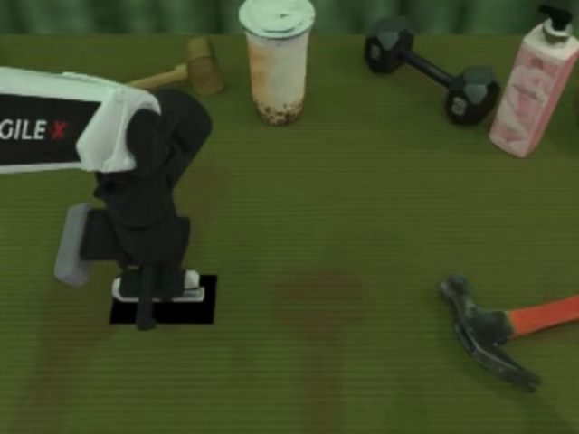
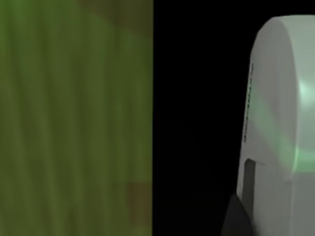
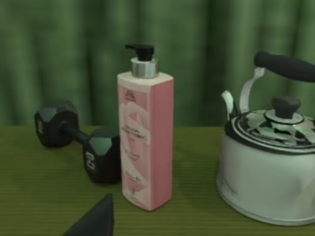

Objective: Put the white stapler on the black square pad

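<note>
**A:** Where do we stand? Our left gripper [image 1: 149, 298] is down over the black square pad [image 1: 204, 312], at the top view's lower left, and the white stapler [image 1: 192, 280] lies under it, along the pad's far edge.

**B:** Agreed. The left wrist view shows the white stapler [image 2: 280, 128] close up against the black of the pad [image 2: 197, 118], with green table [image 2: 74, 118] beside it. So the stapler looks to be on the pad, or just touching down.

**A:** Are the fingers pinching it or parted?

**B:** We cannot tell; the arm's body hides them from above and the wrist view shows no clear fingertips. We judge the step to be the release.

**A:** Then we do it gently: make sure the stapler sits flat, part the fingers evenly so neither drags it, and lift straight up.

**B:** Yes, because it sits near the pad's edge, and a sideways tug could slide it onto the table [image 1: 362, 226].

**A:** Our right arm?

**B:** Out of the top view, parked; its camera looks at the pink pump bottle [image 3: 145, 142], the dumbbell [image 3: 78, 142] and a kettle [image 3: 268, 162]. Only a dark tip shows there, so we cannot tell its state.
</note>
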Robot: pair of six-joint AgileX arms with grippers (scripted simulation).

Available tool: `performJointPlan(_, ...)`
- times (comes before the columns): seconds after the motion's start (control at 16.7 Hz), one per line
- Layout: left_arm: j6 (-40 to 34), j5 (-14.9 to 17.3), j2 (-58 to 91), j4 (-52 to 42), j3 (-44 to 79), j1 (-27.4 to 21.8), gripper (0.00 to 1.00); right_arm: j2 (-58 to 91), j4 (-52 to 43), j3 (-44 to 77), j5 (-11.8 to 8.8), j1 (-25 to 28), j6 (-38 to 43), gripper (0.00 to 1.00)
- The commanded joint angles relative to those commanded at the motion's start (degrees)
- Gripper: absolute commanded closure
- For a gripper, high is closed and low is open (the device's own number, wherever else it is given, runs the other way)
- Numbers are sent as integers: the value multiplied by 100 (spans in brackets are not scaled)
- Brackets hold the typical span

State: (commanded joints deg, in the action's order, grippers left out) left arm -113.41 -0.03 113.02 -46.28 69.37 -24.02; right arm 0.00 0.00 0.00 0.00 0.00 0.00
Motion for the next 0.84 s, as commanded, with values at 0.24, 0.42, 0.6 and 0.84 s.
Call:
performJointPlan(0.24,0,0,0,0,0,0,32,0,0,0,0,0,0,0)
performJointPlan(0.42,0,0,0,0,0,0,10,0,0,0,0,0,0,0)
performJointPlan(0.6,0,0,0,0,0,0,0,0,0,0,0,0,0,0)
performJointPlan(0.84,0,0,0,0,0,0,0,0,0,0,0,0,0,0)
